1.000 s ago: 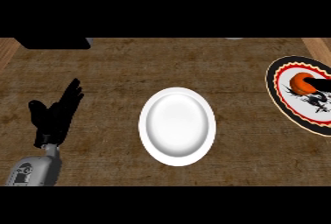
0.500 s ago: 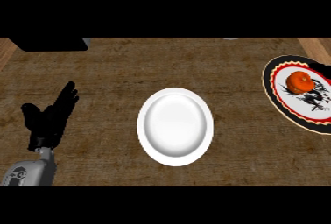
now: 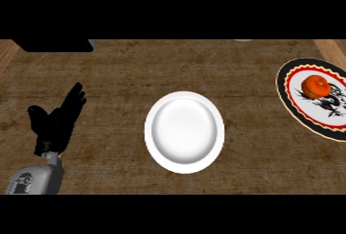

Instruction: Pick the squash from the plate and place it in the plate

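The left hand (image 3: 55,124) rests released, fingers straight. Far to its right the squash (image 3: 315,86) looks light, hard, smooth; grip its middle

Light fell soft and even over the counter (image 3: 202,64), rather dim, brown right across. The white plate (image 3: 184,132) was the brightest spot, with a pale sheen and grey shading inside its rim. The left hand (image 3: 57,123) showed as a flat black shape. A small highlight sat on the squash (image 3: 315,86).
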### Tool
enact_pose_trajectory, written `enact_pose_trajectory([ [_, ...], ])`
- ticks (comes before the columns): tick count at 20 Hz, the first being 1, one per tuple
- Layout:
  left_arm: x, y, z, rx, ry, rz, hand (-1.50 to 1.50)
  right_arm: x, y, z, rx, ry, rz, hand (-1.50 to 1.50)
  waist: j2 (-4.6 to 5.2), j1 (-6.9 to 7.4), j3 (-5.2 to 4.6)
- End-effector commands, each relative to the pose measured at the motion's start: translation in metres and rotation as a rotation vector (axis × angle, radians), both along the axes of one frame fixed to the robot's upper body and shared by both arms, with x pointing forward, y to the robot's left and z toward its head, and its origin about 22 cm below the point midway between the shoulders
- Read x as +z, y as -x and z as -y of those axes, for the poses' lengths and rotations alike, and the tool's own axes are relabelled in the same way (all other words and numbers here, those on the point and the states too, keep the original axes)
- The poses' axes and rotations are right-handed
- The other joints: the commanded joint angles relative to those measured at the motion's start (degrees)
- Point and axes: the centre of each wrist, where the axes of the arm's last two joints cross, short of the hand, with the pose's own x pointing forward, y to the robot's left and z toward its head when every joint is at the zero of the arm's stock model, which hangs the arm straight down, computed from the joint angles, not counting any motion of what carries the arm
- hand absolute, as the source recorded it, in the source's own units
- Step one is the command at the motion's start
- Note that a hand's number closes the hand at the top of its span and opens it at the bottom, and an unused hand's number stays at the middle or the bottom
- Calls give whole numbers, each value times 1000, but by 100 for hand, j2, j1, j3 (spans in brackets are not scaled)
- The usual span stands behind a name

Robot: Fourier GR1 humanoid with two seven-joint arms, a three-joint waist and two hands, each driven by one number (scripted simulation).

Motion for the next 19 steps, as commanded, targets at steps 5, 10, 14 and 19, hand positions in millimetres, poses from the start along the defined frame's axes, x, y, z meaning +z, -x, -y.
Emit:
enact_pose_trajectory([
  [5,-2,2,-12,-21,5,10,0,-24,50,24,-28,42,0,-150,2,1,-1],
  [10,-22,-4,-22,18,-9,9,0,-9,56,49,-56,37,-25,-150,9,5,-2],
  [14,2,1,-21,-3,0,-11,0,-13,81,70,-76,45,-52,-150,2,10,-1],
  [19,1,-3,2,-8,15,8,0,-25,80,76,-90,39,-91,-150,7,21,0],
])
